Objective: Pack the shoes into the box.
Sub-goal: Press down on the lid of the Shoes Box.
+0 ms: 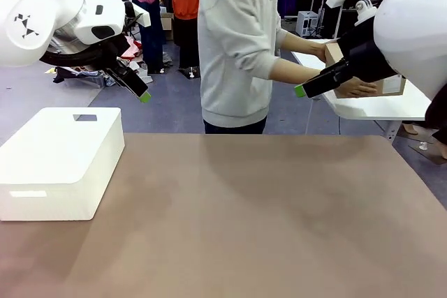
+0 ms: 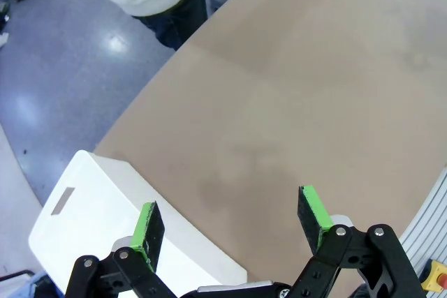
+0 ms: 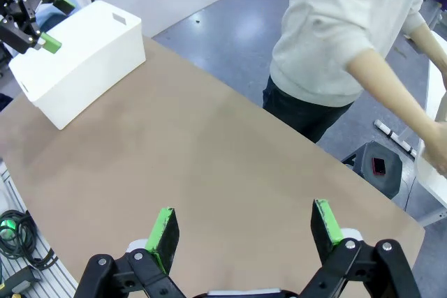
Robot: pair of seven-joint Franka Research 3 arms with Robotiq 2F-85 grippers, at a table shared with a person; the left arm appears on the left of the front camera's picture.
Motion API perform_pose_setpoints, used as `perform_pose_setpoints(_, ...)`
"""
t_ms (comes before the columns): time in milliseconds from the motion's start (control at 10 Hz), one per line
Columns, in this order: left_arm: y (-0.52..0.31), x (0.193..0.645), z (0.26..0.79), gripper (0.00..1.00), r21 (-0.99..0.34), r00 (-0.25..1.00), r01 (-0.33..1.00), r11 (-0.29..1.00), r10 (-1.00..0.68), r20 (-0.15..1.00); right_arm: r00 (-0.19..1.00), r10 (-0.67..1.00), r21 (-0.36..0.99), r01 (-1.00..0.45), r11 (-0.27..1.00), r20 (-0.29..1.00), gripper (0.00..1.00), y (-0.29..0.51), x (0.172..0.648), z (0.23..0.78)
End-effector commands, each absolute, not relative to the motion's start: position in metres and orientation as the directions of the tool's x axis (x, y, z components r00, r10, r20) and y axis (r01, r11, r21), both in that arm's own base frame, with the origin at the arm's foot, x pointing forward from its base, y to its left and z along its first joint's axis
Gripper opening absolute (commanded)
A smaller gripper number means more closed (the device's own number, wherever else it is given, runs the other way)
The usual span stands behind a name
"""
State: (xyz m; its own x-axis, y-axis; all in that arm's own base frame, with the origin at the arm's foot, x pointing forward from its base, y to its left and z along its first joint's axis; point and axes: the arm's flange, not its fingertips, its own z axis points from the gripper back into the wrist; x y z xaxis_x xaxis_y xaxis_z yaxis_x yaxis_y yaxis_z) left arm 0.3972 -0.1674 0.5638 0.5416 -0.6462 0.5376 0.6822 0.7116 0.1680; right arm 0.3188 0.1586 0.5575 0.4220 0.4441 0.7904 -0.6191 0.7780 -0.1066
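Table point(image 1: 265, 221): one, brown, wide. No writing readable on it.

Person point(image 1: 237, 47): one at the far edge, pale sweatshirt, dark trousers, turned toward a white side table point(image 1: 377, 108) at picture right. Both hands reach out to a cardboard box point(image 1: 391, 86) on that side table; one hand point(image 1: 357, 88) lies against its near side. Box is tan, partly hidden by the right arm, no print legible. Can't tell what's inside.

White plastic box point(image 1: 59, 162): one, rounded corners, on the table's left part w/ a handle hole in its far wall and a slot handle in the front wall. Same box in the left wrist view point(image 2: 105, 221), right under the gripper, and in the right wrist view point(image 3: 80, 54) at the far table end.

Arms: two, white. A small black pattern mark sits on the left arm's housing, not readable as letters.

Left gripper point(image 2: 230, 232): jaws wide apart, nothing between them, raised over the table's left side above the white box. Green pads point(image 2: 147, 228) clean.

Right gripper point(image 3: 244, 232): jaws also spread wide, empty, raised above the table's right side. In the front view its black finger point(image 1: 300, 91) overlaps the cardboard box and the person's hand in the picture; contact can't be told.

Cardboard box is off the main table, near the right gripper, well apart from the left one.
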Motion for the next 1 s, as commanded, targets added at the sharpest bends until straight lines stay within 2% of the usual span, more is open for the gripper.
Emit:
perform_pose_setpoints(0,-0.1674,0.3975,0.5648,1.0,0.167,0.544,0.683,0.711,-0.648,0.534,0.429,0.453,-0.112,-0.617,0.779,0.781,1.0,0.1578,0.319,0.5594)
perform_pose_setpoints(900,-0.1674,0.3975,0.5648,1.0,0.167,0.544,0.683,0.711,-0.648,0.534,0.429,0.453,-0.112,-0.617,0.779,0.781,1.0,0.1578,0.319,0.5594)
